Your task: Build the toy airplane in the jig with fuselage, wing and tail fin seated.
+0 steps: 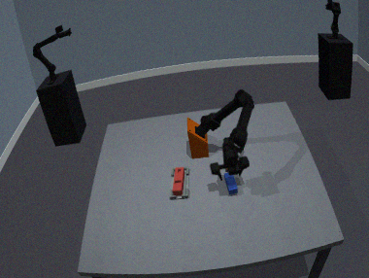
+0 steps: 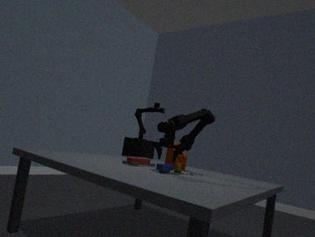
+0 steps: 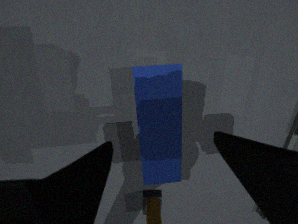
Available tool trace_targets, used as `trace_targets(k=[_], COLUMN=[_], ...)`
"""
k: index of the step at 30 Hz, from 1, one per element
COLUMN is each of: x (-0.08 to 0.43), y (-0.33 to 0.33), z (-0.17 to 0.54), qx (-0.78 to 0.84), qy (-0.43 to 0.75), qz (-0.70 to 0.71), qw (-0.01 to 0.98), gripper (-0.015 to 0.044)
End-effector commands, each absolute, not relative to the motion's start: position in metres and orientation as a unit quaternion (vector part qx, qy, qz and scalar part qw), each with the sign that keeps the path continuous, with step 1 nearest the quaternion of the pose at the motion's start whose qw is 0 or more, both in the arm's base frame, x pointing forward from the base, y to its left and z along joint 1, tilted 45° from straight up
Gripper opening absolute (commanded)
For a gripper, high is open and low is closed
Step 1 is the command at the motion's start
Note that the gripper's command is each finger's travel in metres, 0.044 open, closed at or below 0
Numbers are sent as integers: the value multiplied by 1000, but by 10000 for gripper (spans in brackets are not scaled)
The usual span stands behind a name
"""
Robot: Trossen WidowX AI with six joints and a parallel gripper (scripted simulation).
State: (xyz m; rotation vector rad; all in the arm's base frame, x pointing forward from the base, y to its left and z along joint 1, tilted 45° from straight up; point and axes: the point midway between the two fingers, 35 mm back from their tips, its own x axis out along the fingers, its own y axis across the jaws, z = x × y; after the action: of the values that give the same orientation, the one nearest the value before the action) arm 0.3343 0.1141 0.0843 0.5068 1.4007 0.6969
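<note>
One red fuselage (image 1: 179, 181) sits in the jig (image 1: 180, 194); one blue wing (image 1: 230, 184) lies apart — gripper (image 1: 222, 171) fingers wide, empty.

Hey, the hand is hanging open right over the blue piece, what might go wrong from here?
1. The blue piece sits about centred between the fingers, but one finger may still touch first and push it aside.
2. A small yellow part lies at its near end and may get bumped.
3. The red body lies close by, so a swing toward it might knock it.
</note>
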Motion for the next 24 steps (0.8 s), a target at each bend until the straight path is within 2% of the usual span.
trace_targets(k=[1,24], x=[333,334], y=[118,145], z=[80,54], qx=[229,229], qy=[626,626], qz=[311,311], qw=[678,678], gripper=[440,440])
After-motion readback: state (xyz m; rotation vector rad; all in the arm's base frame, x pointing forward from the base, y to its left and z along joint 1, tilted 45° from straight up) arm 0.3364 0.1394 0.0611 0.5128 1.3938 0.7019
